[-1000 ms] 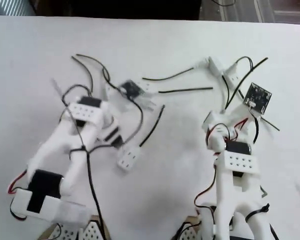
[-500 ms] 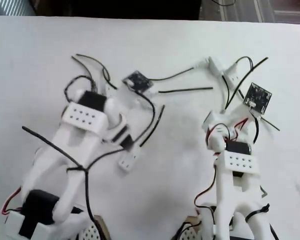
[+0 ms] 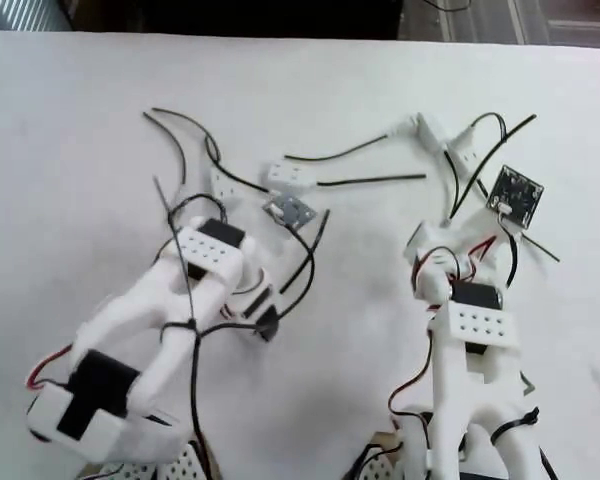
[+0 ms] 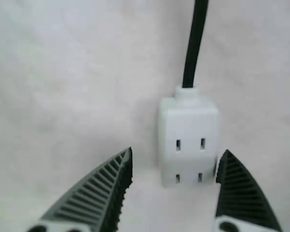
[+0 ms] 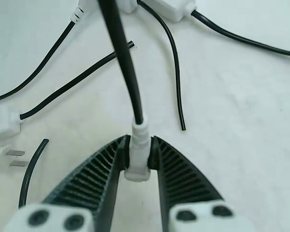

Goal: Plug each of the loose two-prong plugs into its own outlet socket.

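In the left wrist view a white outlet socket (image 4: 188, 125) with a black cord lies flat on the table, slots up. My left gripper (image 4: 175, 157) stands open, one finger on each side of the socket's near end. From above, the left gripper (image 3: 263, 318) sits over that socket at the table's middle left. My right gripper (image 5: 138, 140) is shut on a small white plug (image 5: 137, 159) whose black cord (image 5: 121, 63) runs away from it. Seen from overhead, the right gripper (image 3: 432, 240) is at the middle right.
Another white socket block (image 3: 292, 177) lies beyond the left gripper. White plugs (image 3: 420, 128) with tangled black cords lie at the far right. A two-prong plug (image 5: 2, 123) lies beside the right gripper.
The left arm has swung back toward the near side and its gripper now sits over the outlet socket. The right arm has not moved.
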### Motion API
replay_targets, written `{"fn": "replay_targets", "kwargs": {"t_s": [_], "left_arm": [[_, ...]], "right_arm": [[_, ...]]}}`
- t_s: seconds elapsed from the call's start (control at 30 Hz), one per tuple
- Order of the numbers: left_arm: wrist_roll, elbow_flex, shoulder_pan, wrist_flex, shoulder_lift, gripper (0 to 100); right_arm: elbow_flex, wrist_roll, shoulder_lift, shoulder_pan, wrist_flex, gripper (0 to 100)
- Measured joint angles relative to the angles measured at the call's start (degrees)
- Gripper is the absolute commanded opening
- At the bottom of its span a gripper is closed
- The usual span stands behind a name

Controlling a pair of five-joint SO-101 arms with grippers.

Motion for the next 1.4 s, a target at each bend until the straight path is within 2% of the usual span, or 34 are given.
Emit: {"fn": "replay_targets", "kwargs": {"t_s": [0.1,0.23,0.43,0.6,0.9,1.17,1.4], "left_arm": [[-0.09,-2.29,0.26,-0.09,3.52,15],[-0.7,-7.21,0.44,-0.7,9.05,14],[-13.89,-14.24,0.88,0.0,13.36,14],[-21.19,-17.05,3.16,0.0,13.36,14],[-22.51,-22.77,4.31,3.34,13.27,14],[-20.31,-23.38,4.31,6.07,4.4,14],[-19.43,-18.02,6.07,2.11,4.22,15]], "right_arm": [[0.0,0.0,0.0,0.0,0.0,1.7],[0.0,0.0,0.0,0.0,0.0,1.7],[0.0,0.0,0.0,0.0,0.0,1.7],[0.0,0.0,0.0,0.0,0.0,1.7],[0.0,0.0,0.0,0.0,0.0,1.7],[0.0,0.0,0.0,0.0,0.0,1.7],[0.0,0.0,0.0,0.0,0.0,1.7]]}}
